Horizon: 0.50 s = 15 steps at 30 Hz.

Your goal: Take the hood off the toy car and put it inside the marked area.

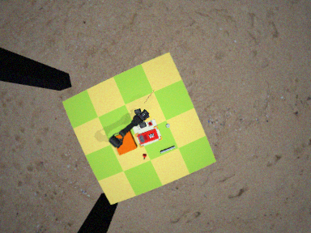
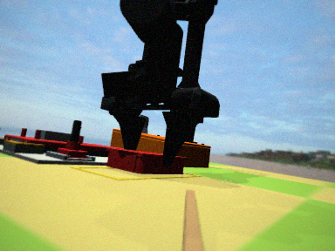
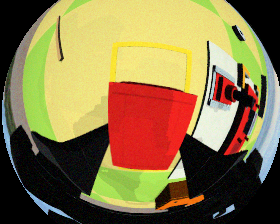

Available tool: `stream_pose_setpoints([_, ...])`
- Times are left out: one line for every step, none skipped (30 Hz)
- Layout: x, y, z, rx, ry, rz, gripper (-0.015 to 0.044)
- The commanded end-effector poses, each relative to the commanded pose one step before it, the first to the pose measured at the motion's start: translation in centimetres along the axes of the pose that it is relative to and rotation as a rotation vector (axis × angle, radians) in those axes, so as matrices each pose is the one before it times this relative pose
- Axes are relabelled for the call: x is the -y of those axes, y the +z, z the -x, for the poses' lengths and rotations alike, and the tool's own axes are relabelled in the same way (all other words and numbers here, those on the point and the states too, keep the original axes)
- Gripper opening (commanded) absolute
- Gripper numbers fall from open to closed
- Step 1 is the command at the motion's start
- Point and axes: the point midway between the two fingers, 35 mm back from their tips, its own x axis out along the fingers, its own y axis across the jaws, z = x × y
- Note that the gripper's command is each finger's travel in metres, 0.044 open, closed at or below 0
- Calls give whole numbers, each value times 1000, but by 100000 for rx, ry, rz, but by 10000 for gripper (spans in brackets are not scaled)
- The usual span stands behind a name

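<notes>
The arm (image 2: pixel 174 35) comes down steeply from 12 o'clock in the exterior view, its wrist pointing nearly straight down. The gripper (image 2: pixel 150 154) hangs at the bottom — its 2 dark fingers (image 2: pixel 131 135) spread wide and clamped on the red hood (image 2: pixel 144 161).
</notes>
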Motion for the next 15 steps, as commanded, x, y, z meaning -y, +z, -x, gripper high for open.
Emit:
stream_pose_setpoints([124,-138,-325,-296,-476,-375,0])
stream_pose_setpoints([1,-2,-40,-1,0,0,0])
stream_pose_setpoints([0,-1,-24,0,0,0,0])
stream_pose_setpoints([-120,130,247,274,467,374,26])
stream_pose_setpoints([0,0,0,0,0,0,52])
stream_pose_setpoints([0,0,0,0,0,0,79])
stream_pose_setpoints([0,0,0,0,0,0,105])
stream_pose_setpoints([0,0,0,0,0,0,131])
stream_pose_setpoints([0,0,0,0,0,0,158])
stream_pose_setpoints([0,0,0,0,0,0,184])
stream_pose_setpoints([0,0,0,0,0,0,210])
stream_pose_setpoints([0,0,0,0,0,0,236])
stream_pose_setpoints([0,0,0,0,0,0,263])
stream_pose_setpoints([0,0,0,0,0,0,289])
stream_pose_setpoints([0,0,0,0,0,0,315])
